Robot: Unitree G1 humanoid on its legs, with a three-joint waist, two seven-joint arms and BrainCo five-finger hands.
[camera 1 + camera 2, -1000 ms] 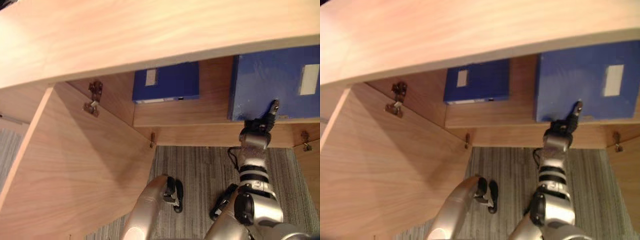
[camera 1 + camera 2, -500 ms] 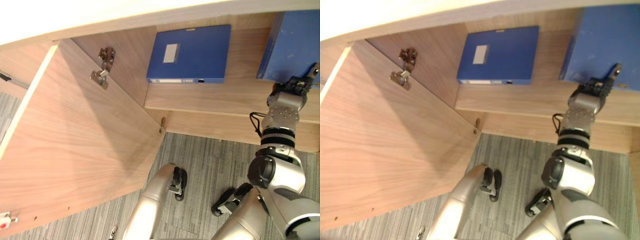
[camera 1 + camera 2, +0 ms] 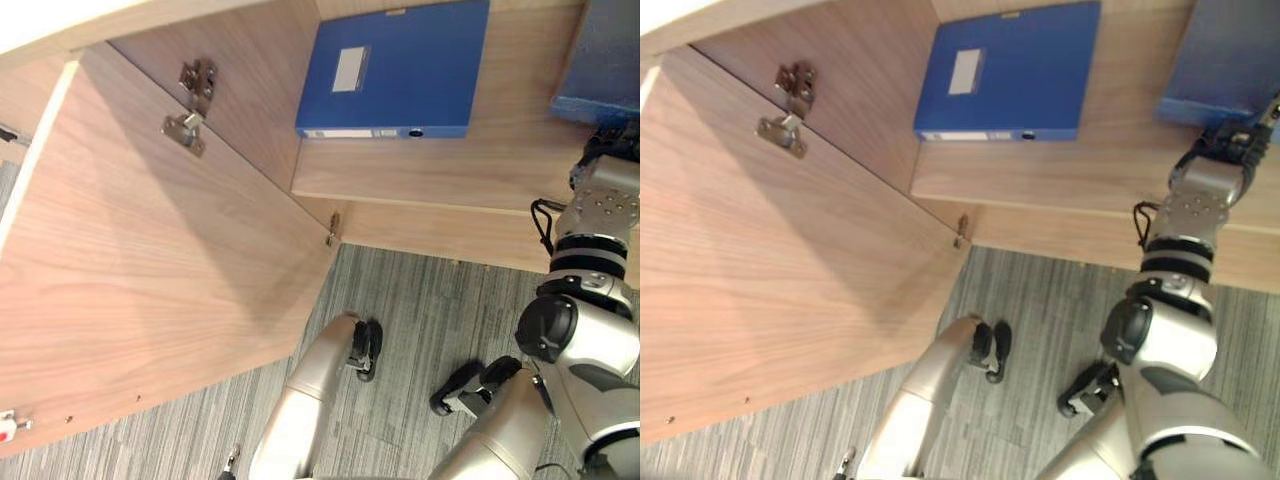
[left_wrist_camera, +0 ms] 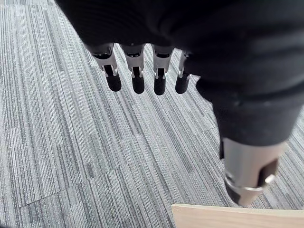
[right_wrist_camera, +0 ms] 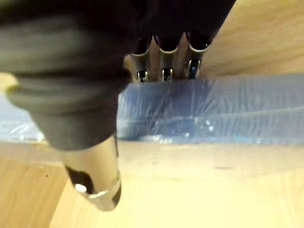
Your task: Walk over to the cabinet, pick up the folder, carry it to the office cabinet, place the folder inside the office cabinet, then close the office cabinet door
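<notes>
Folder [image 3: 612,58]: blue, flat at the right end of the shelf [image 3: 430,178] inside the office cabinet [image 3: 262,100], near edge well back from the shelf's lip. Looks placed, or nearly so.

Far left: cabinet door [image 3: 150,280], swung wide on its hinges [image 3: 186,128], leaving the opening free for the reach and not yet shut.

Below, toward the middle: left hand [image 4: 137,71], hanging over the carpet [image 4: 71,142], loose and straight, holding nothing. Probably low there to stay out of the doorway.

Left end of the shelf: second blue folder [image 3: 395,65], lying flat, well apart from the first, untouched.

Right: right hand [image 3: 1228,145], up at the folder's near edge and touching it, seemingly to steady it or nudge it further in. Loose, not clamped, with the fingers opening at the folder's edge.

Next, by judgement: draw that hand back clear, then swing the door closed.
</notes>
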